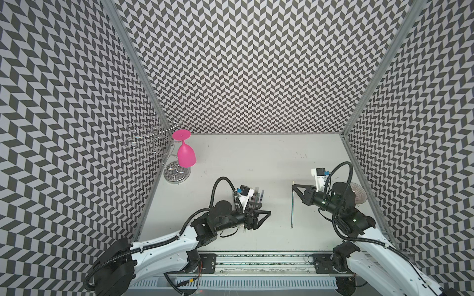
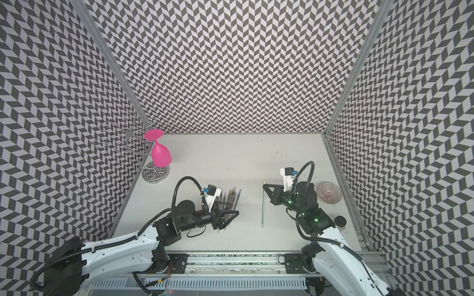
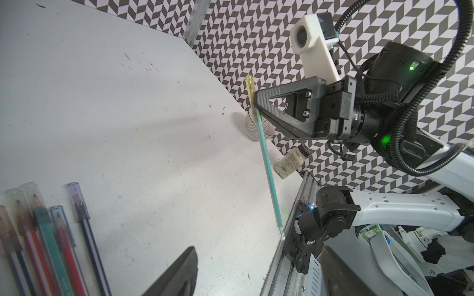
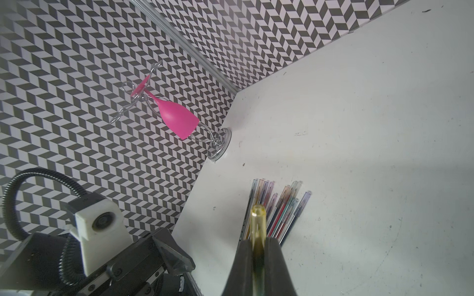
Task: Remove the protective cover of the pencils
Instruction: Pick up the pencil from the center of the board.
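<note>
Grip is sitting on the cap, not the body: right gripper point(image 3: 255, 102) is pinching, jaws nearly closed, the yellowish see-through plastic cap point(image 3: 249, 84) of one thin teal pencil point(image 3: 268, 166). It is holding it well apart from the fanned bundle of capped multicolour pencils point(image 4: 277, 210), on the R arm's side. Pencil body is hanging free (prob. so the other arm can pull it out). Meanwhile left gripper point(image 1: 263, 220) is hovering wide open, empty, right over that bundle's near end.

White-shelled arms point(image 1: 159, 246) at lower frame, black joints point(image 1: 204, 232), ribbed black cable conduit point(image 3: 415, 170), triangular black right gripper point(image 3: 256, 103), green lights point(image 3: 384, 140) glowing.
</note>
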